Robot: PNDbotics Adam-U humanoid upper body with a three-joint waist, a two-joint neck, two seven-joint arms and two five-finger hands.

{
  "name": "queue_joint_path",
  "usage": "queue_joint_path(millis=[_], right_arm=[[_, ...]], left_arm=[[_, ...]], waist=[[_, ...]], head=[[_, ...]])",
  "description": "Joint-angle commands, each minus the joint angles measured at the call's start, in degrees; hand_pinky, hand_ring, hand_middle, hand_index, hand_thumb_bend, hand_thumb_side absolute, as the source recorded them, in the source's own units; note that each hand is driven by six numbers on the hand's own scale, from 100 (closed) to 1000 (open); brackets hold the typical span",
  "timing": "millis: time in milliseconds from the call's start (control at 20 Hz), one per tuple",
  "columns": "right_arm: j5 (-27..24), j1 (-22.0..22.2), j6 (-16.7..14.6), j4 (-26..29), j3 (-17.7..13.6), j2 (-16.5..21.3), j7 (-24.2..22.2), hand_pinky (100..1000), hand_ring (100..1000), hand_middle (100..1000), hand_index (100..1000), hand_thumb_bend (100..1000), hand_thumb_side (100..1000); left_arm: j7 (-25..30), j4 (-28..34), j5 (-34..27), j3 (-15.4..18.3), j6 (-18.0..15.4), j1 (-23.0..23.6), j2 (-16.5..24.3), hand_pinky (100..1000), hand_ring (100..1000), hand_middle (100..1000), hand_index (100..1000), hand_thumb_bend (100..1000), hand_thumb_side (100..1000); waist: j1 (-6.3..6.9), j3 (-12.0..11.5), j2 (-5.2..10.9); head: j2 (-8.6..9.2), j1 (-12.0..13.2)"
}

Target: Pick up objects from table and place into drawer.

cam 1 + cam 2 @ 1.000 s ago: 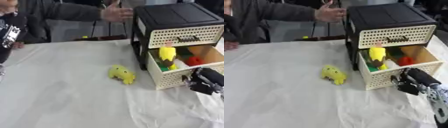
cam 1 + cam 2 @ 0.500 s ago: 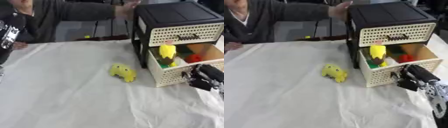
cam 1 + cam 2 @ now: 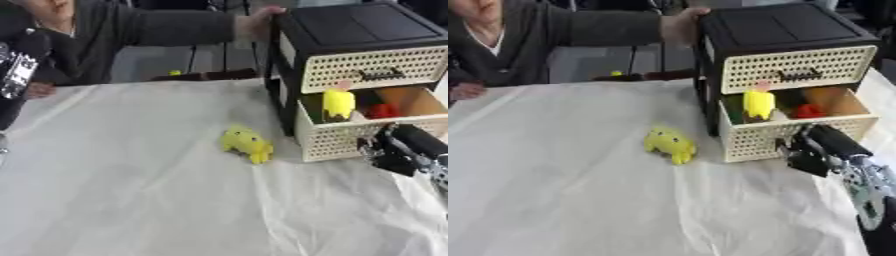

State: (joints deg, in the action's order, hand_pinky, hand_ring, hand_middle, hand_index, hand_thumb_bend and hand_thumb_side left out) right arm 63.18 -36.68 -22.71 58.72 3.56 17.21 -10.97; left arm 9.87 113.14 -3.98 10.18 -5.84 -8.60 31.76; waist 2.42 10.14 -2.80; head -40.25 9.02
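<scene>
Right hand (image 3: 808,152) at the perforated front of the open lower drawer (image 3: 756,140); whether fingers are curled or straight cannot be told. Yellow plush toy (image 3: 669,144) on the white cloth-covered table (image 3: 131,190), just left of the black drawer cabinet (image 3: 350,30). Inside the drawer: upright yellow toy (image 3: 338,104), red object (image 3: 382,110). Person's hand (image 3: 258,20) against the cabinet's upper left edge.
</scene>
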Motion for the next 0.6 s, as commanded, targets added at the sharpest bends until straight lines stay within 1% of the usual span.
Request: queue_joint_path(millis=[50, 250, 600], right_arm=[[-0.9, -1.9, -0.7, 2.2, 0.6, -0.4, -0.5, 272, 456, 486, 657, 100, 1000], [-1.1, -3.4, 0.1, 1.6, -0.1, -0.6, -0.9, 272, 456, 487, 656, 100, 1000], [-0.4, -5.9, 1.7, -1.2, -1.7, 0.9, 0.3, 273, 456, 485, 656, 100, 1000]], left_arm=[[0.3, 0.5, -0.3, 0.3, -0.1, -0.4, 1.0, 498, 498, 480, 688, 252, 863], [0.4, 0.5, -0.3, 0.2, -0.2, -0.3, 0.9, 499, 497, 480, 688, 249, 865], [0.7, 0.5, -0.4, 0.1, -0.2, -0.4, 0.6, 499, 496, 480, 688, 246, 868]], waist=[[0.0, -0.3, 0.53], [0.08, -0.5, 0.62], [0.2, -1.2, 0.47]], head=[[-0.27, -0.2], [-0.27, -0.4], [-0.2, -0.6]])
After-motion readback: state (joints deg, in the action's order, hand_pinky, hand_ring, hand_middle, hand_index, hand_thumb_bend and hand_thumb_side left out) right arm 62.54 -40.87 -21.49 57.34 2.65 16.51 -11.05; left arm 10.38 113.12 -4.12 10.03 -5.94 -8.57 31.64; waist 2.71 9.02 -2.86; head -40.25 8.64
